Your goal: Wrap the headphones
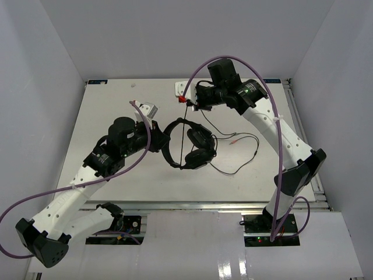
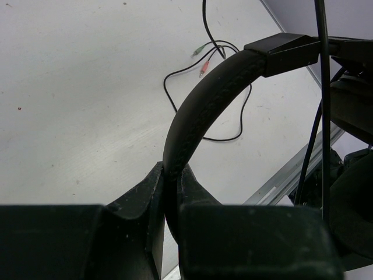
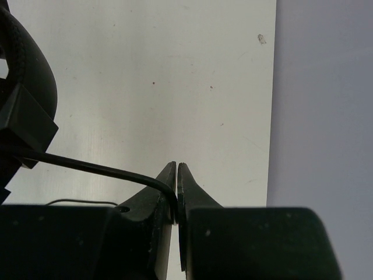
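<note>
**Headphones (image 1: 192, 149) Held by Two Grippers**

The padded headband (image 2: 198, 111) is squeezed tight between the fingers of the left gripper (image 2: 171, 175). The two earcups (image 1: 198, 157) are seen just past that gripper. The thin black cord (image 3: 87, 168) is pinched in the closed right gripper (image 3: 176, 172) and is pulled straight from it to the headphones. The small plugs (image 2: 203, 70) are left lying on the white table (image 1: 116, 111), far beyond the left gripper.

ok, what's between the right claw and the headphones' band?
Just the cord, taut from the right claw to the headphones; right wrist view shows it.
</note>
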Robot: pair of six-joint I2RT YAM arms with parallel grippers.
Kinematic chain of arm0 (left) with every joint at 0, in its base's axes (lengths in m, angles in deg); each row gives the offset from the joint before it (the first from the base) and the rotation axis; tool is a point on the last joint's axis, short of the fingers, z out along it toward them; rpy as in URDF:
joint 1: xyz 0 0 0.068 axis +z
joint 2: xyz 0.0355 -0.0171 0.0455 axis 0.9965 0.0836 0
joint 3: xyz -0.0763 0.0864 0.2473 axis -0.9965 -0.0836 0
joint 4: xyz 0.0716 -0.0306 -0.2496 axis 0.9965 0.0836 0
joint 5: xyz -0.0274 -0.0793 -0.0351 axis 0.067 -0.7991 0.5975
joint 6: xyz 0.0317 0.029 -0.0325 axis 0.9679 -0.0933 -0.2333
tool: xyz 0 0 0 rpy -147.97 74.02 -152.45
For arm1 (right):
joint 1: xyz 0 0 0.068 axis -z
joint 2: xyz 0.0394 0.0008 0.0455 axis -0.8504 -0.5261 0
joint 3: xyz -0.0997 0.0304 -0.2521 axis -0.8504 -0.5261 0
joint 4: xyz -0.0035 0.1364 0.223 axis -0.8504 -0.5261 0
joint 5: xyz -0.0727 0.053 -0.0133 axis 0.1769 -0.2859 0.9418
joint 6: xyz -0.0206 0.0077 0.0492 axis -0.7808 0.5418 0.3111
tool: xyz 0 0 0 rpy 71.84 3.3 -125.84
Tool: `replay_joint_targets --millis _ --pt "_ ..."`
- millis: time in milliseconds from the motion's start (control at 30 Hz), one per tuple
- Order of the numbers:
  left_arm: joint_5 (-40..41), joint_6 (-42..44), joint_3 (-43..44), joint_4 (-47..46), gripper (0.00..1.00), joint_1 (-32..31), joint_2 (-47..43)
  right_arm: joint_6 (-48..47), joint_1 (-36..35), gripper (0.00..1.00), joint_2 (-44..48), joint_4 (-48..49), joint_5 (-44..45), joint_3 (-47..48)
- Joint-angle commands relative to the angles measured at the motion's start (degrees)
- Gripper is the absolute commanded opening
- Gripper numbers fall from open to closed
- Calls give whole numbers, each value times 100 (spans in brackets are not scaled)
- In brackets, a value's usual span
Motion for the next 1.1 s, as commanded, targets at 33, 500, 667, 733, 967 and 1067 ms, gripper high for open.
replay_joint_targets --millis 33,500,667,733,967,1067 --pt "-351 -66 383 257 0 -94 -353 258 246 9 269 280 -298 58" --pt "-489 -449 1189 419 0 -94 -272 712 429 11 513 275 -1520 -351" --pt "-468 -642 1397 514 0 -94 -240 1085 438 11 526 463 -1941 -370" --pt "-437 -694 1441 529 0 -94 -259 1189 441 11 520 521 -2097 -385" --pt "-344 -830 1685 697 0 -94 -254 1514 454 11 572 847 -2639 -669" --pt "-337 -879 1820 793 0 -94 -206 1596 447 11 605 1035 -2772 -917"
